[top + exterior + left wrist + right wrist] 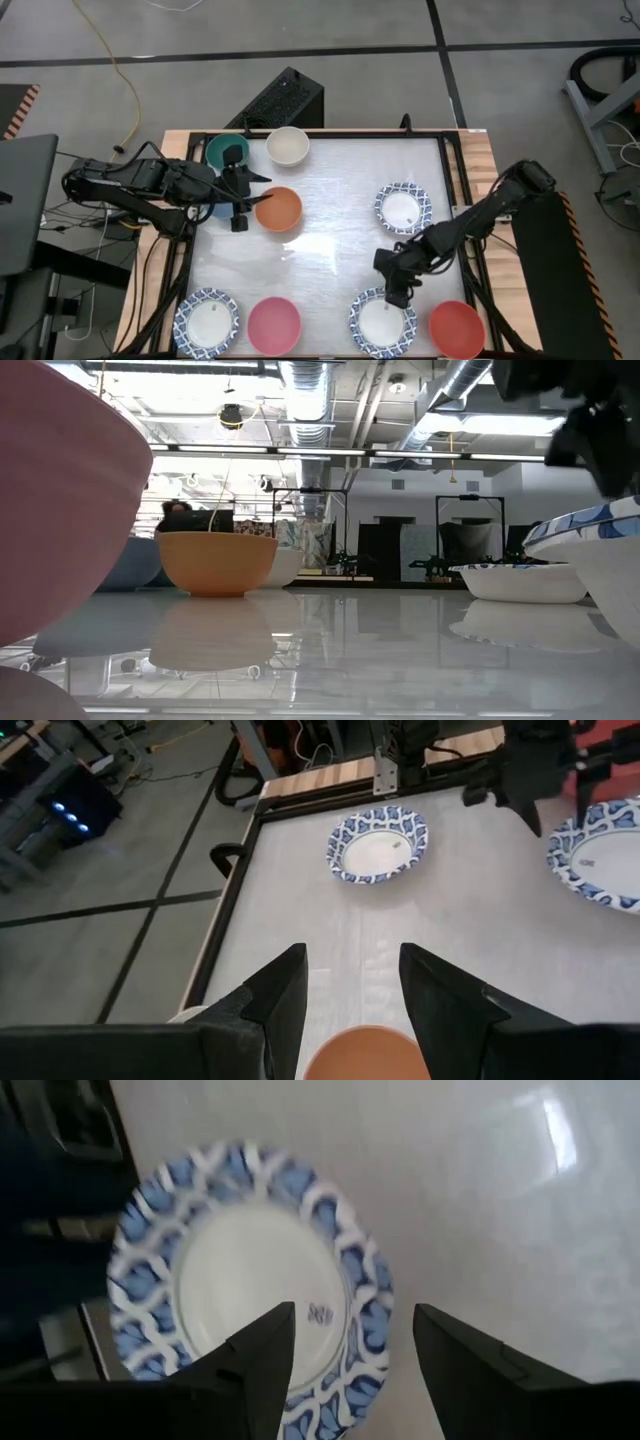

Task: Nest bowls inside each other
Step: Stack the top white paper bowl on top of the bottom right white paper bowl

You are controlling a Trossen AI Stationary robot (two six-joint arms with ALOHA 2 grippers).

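Right wrist view: right gripper hovering open just above a patterned bowl, fingers apart and holding nothing, one finger over the white centre, the other past the blue-and-white rim.
Patterned bowl, place: directly below the right gripper at the table's near edge; red bowl just beside it; second patterned bowl farther out; pink bowl and third patterned bowl along the same edge, well apart.
Handling: shallow, stiff, probably light; glossy surface, so likely slippery; looks like thin disposable paper, so not breakable.
Hold: rim pinched between the fingers, one inside and one outside the wall; centre too flat to grab.
Facing: mouth up, base flat on the table, not tilted.
Long axis: none; round, so any point of the rim serves equally.
Left gripper: open, empty, fingers hanging high over the near side of an orange bowl.
Orange bowl, place: just ahead of the left gripper; upright, deeper than the patterned ones, better suited as a bottom bowl.
Other bowls: teal bowl and cream bowl just beyond the left gripper, at the far edge.
Nesting: none stacked so far as visible.
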